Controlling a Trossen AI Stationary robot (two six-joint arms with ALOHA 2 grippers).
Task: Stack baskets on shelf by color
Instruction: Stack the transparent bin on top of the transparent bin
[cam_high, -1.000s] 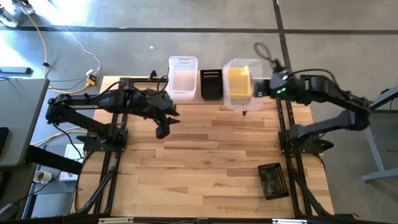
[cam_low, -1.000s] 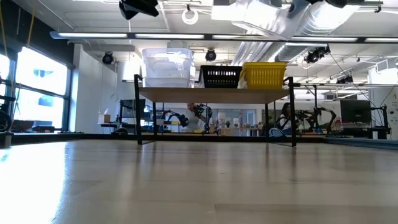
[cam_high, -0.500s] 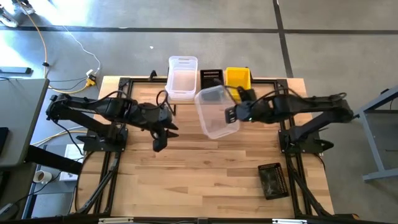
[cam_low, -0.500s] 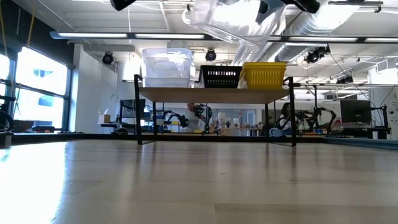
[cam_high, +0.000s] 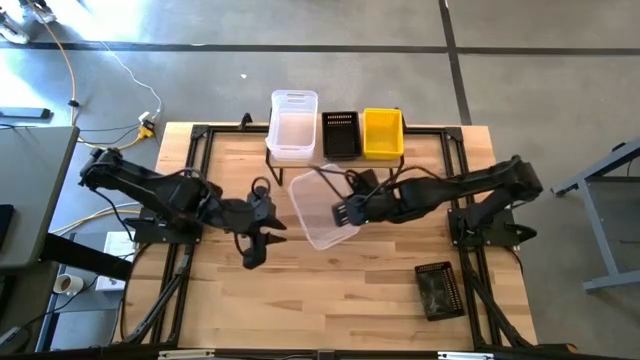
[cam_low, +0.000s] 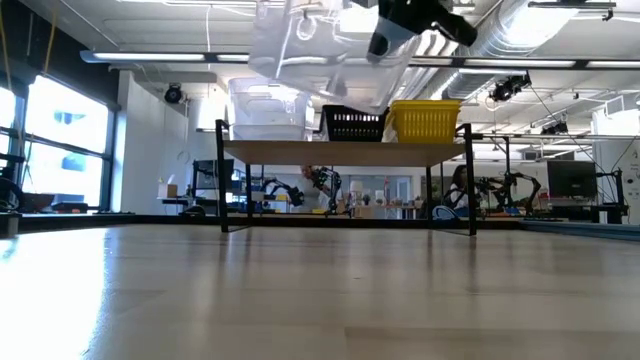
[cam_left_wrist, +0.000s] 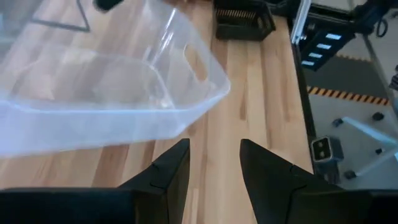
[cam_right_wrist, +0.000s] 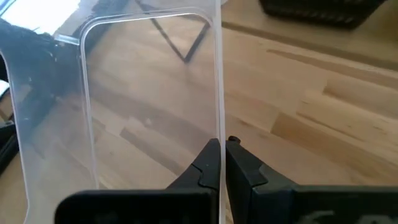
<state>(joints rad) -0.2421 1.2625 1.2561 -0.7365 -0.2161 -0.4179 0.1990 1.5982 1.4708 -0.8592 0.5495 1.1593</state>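
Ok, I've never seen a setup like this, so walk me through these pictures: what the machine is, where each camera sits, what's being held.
Two dark robot arms work at a wooden table. One camera looks straight down, one sits at tabletop height, one rides each wrist. The right gripper pinches the wall of a clear basket and holds it in the air in front of the shelf. The left gripper waits open nearby. The shelf carries a clear stack, a black basket and a yellow basket. Another black basket lies on the table.
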